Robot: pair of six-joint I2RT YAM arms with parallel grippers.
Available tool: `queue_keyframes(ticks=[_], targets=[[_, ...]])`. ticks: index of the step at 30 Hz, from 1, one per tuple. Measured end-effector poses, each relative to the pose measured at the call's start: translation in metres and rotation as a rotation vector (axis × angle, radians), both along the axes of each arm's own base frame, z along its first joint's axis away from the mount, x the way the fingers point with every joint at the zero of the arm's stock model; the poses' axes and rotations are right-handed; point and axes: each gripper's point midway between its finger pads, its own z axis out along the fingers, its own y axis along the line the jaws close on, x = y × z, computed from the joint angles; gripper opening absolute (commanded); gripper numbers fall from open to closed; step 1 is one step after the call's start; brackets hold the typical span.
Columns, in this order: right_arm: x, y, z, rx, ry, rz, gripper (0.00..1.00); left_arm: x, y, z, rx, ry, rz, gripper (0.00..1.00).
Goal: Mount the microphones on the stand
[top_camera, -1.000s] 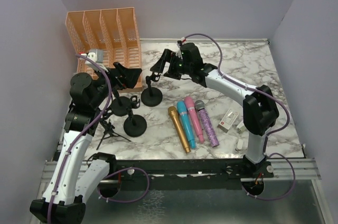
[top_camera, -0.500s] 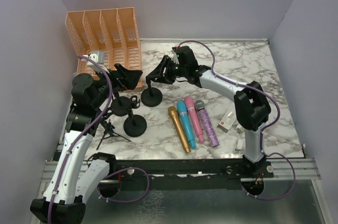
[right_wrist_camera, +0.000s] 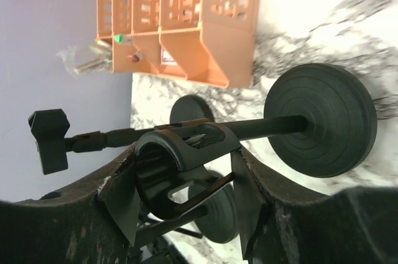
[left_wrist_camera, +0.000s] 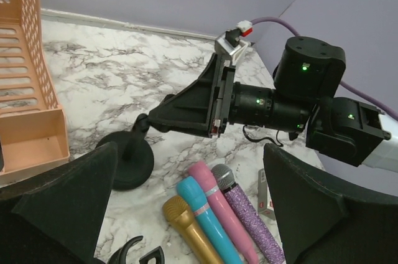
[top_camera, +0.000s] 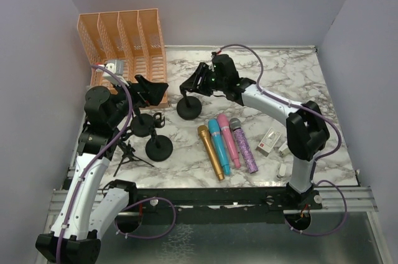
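Four microphones lie side by side on the marble: gold (top_camera: 210,152), cyan (top_camera: 219,146), pink (top_camera: 228,139) and glittery purple (top_camera: 244,144). The left wrist view shows them too, the gold one (left_wrist_camera: 185,230) nearest. A black stand with a round base (top_camera: 189,108) is beyond them. My right gripper (top_camera: 191,84) is shut on this stand's clip (right_wrist_camera: 186,146), fingers pressing both sides; the base (right_wrist_camera: 323,121) shows past the jaws. My left gripper (top_camera: 151,88) hangs open and empty, well above the table left of the stand, its fingers (left_wrist_camera: 68,195) framing the microphones.
An orange divided rack (top_camera: 124,46) stands at the back left. Two more round-base stands (top_camera: 159,147) (top_camera: 143,124) and a small tripod (top_camera: 127,155) sit by the left arm. A white-and-red box (top_camera: 268,141) lies right of the microphones.
My right gripper has closed on the stand's clip, and the stand's base has shifted a little to the right. The left arm has not moved.
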Motion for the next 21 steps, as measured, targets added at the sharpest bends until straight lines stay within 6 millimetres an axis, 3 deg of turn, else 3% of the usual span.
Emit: queue_keyframes(ticks=[4,8,14,17,21], targets=[[0.012,-0.029,0.010,-0.017,-0.043,-0.079,0.35,0.001,-0.003,-0.003,-0.007,0.016,-0.016,0.99],[0.027,-0.064,0.007,-0.023,-0.047,-0.155,0.41,0.003,-0.007,-0.007,-0.015,0.039,-0.035,0.99],[0.043,-0.098,-0.005,-0.021,-0.049,-0.221,0.78,0.003,-0.012,-0.011,-0.034,0.062,-0.057,0.99],[0.039,-0.101,-0.004,-0.027,-0.074,-0.209,0.89,0.004,-0.013,-0.012,-0.040,0.069,-0.063,0.99],[0.035,-0.104,0.011,-0.032,-0.121,-0.192,0.96,0.005,-0.013,-0.012,-0.043,0.070,-0.063,0.99]])
